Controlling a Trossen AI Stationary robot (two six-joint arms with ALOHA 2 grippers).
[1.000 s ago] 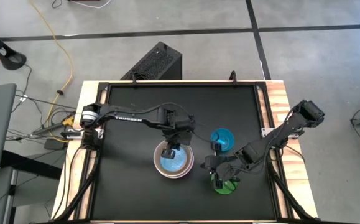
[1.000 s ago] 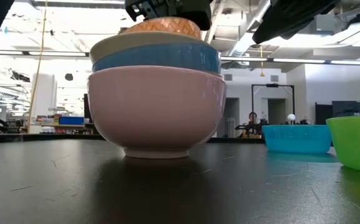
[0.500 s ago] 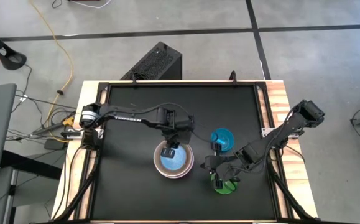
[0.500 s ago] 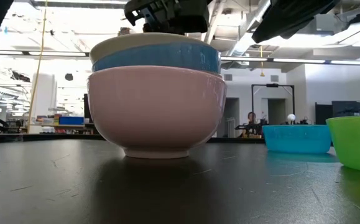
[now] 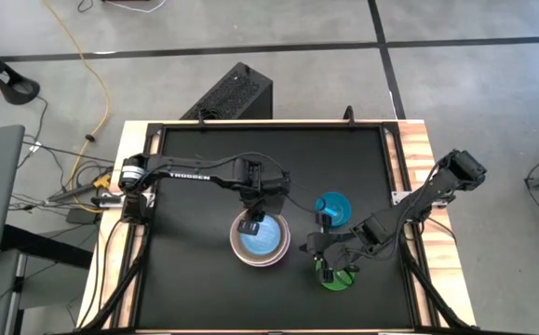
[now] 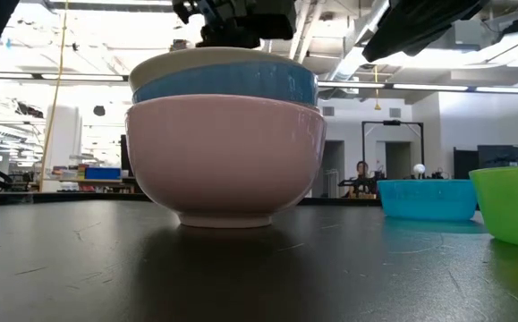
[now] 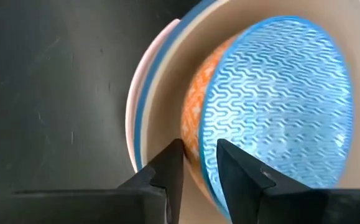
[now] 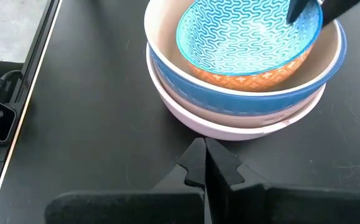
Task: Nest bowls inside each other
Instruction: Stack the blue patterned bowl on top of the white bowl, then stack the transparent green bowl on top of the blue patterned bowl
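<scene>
A stack of bowls stands mid-table: a pink bowl (image 6: 227, 156) on the table and in it a blue bowl (image 6: 241, 87) with a cream inside (image 6: 187, 63). A light blue patterned bowl with an orange outside (image 7: 279, 99) (image 8: 248, 37) rests inside the blue one. My left gripper (image 7: 199, 165) (image 5: 251, 224) is open above the stack's far-left rim. Its fingers stand on either side of the patterned bowl's rim, apart from it. A small teal bowl (image 5: 332, 208) and a green bowl (image 5: 341, 276) sit on the table to the right. My right gripper (image 8: 204, 163) hangs shut near the green bowl, holding nothing.
The black tabletop (image 5: 195, 270) has a raised frame with wooden side rails (image 5: 432, 158). A black box (image 5: 232, 93) stands on the floor behind the table. Bare tabletop lies left of the stack and along the far side.
My left gripper has opened and let go of the patterned bowl. That bowl stood above the blue bowl's rim in the low view and has dropped down into the stack, out of sight there. The right arm has kept still.
</scene>
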